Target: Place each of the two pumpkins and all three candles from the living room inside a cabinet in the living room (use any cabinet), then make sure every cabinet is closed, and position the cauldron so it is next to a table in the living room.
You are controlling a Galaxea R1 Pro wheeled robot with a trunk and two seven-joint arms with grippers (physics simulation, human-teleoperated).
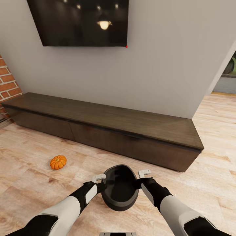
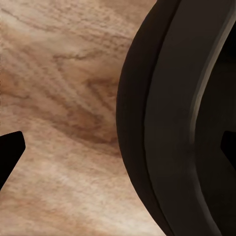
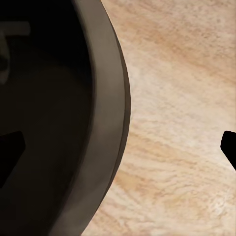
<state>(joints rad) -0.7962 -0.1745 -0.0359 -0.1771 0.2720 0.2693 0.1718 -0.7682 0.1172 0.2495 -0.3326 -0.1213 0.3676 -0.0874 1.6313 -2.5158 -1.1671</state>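
Held between both arms, low in front of the trunk in the head view: the dark grey, rounded, open-mouthed cauldron (image 1: 119, 191), above the pale wood-plank floor (image 1: 29, 183). Left end effector (image 1: 99, 182) at the rim's left side, right end effector (image 1: 141, 178) at the rim's right side, mouth tipped up and forward toward the long low dark-brown wooden cabinet (image 1: 108, 131). From the left wrist view, one dark fingertip (image 2: 10, 152) outside the cauldron wall (image 2: 162, 128) over floor and another inside the bowl, so the wall runs between the fingers; same arrangement on the right, with the rim (image 3: 105, 123) between. Fingers wide apart and straddling the wall on each side; whether pressed tight on it, cannot tell.

Small bright-orange ribbed pumpkin (image 1: 58, 162) on the floor, ahead and to the left, nearer the left end effector, well clear of the cauldron and just in front of the cabinet's closed drawer fronts. Black wall-mounted screen (image 1: 80, 21) above the cabinet; red brick (image 1: 8, 82) at far left.

Probably mid-carry with the cauldron. Both arms occupied, so pumpkin pickup likely possible only after setting the cauldron down; left arm the natural choice then.
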